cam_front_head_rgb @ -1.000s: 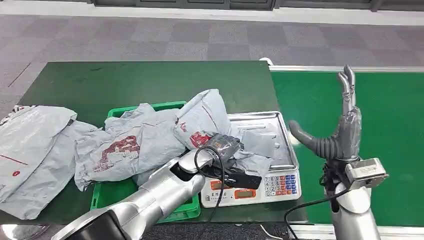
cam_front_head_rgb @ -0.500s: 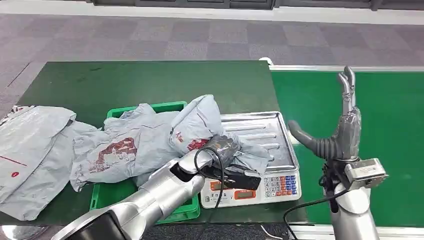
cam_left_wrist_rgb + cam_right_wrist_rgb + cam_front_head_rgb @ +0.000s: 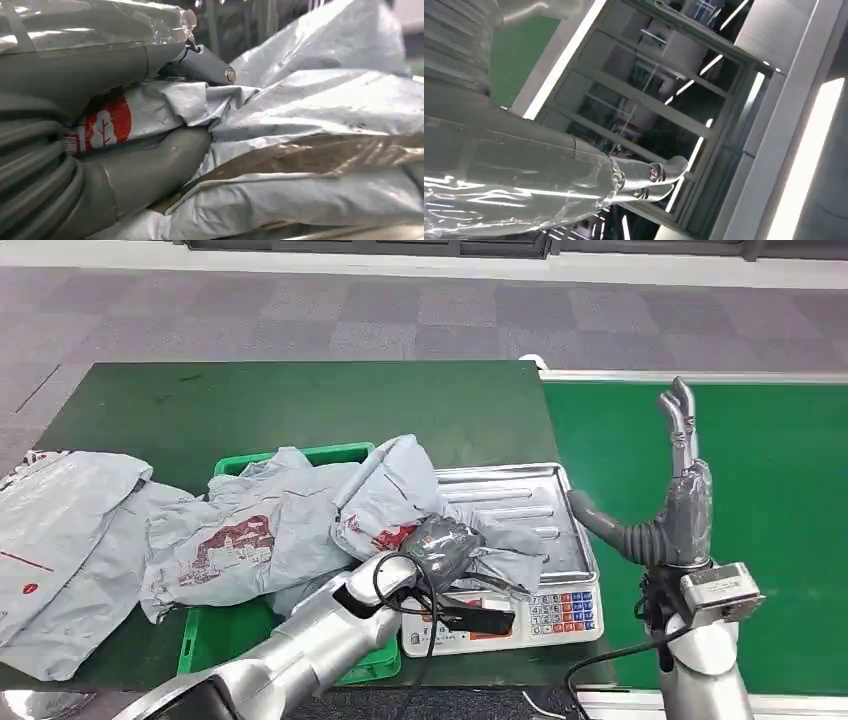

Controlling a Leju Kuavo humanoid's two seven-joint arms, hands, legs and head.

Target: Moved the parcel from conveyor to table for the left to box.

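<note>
**Q:** What has changed over the last second, from the largest item down?

**A:** The grey parcel (image 3: 395,495) has shifted slightly left, toward the green box, but is still partly on the tray of the scale (image 3: 520,502). More of the bare steel tray is now exposed. The parcel now lies partly over the scale's left edge and partly over the box, on top of another grey bag (image 3: 245,535). Judged from this, the boxing step is under way but not complete.

**Q:** State of the left robot hand?

**A:** The left robot hand (image 3: 440,545) is closed on the parcel's near edge. The left wrist view shows grey film with a red print pinched between thumb and fingers (image 3: 202,67).

**Q:** And the right robot hand?

**A:** The right robot hand (image 3: 672,510) is raised over the green conveyor (image 3: 780,490), right of the desk (image 3: 300,405). Its fingers are extended and its thumb spread. It holds nothing and touches nothing. It has drifted slightly left.
</note>
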